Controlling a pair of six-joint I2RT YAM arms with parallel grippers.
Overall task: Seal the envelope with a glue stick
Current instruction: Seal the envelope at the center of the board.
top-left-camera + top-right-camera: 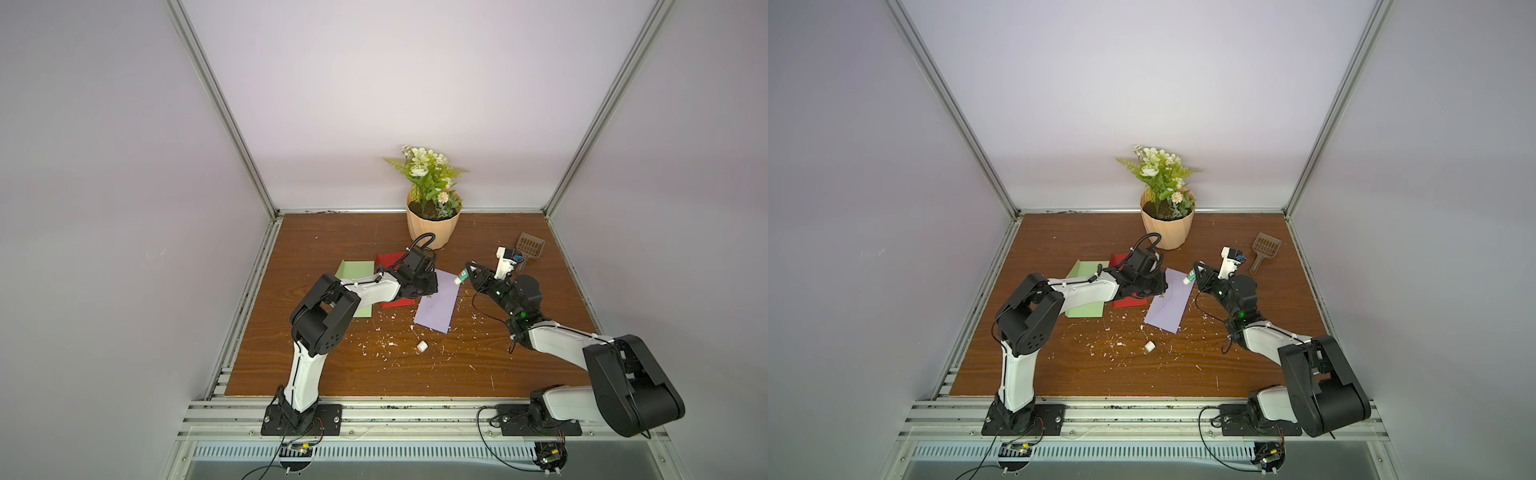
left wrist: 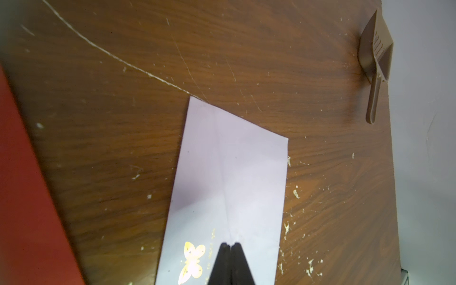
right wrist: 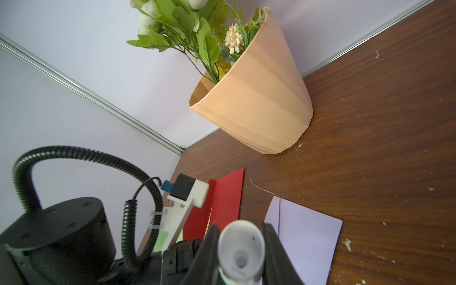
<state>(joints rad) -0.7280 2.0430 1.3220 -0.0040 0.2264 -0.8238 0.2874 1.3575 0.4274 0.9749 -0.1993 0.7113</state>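
Observation:
A lilac envelope (image 1: 436, 305) (image 1: 1169, 305) lies flat in the middle of the wooden table. My left gripper (image 2: 230, 244) (image 1: 429, 295) is shut, its tips resting on the envelope (image 2: 229, 172) where the creases meet, beside a gold butterfly sticker (image 2: 192, 262). My right gripper (image 3: 240, 225) (image 1: 468, 272) is shut on the glue stick (image 3: 240, 249) (image 1: 460, 277) (image 1: 1189, 277), a white tube with a green band and no cap. Its open end hangs over the envelope's far right corner (image 3: 306, 237). It does not touch the paper.
A red envelope (image 1: 390, 266) and a green envelope (image 1: 355, 270) lie partly under the left arm. A loose white cap (image 1: 422, 346) sits nearer the front among white crumbs. A potted plant (image 1: 432, 228) stands at the back and a brown scoop (image 1: 530, 247) lies back right.

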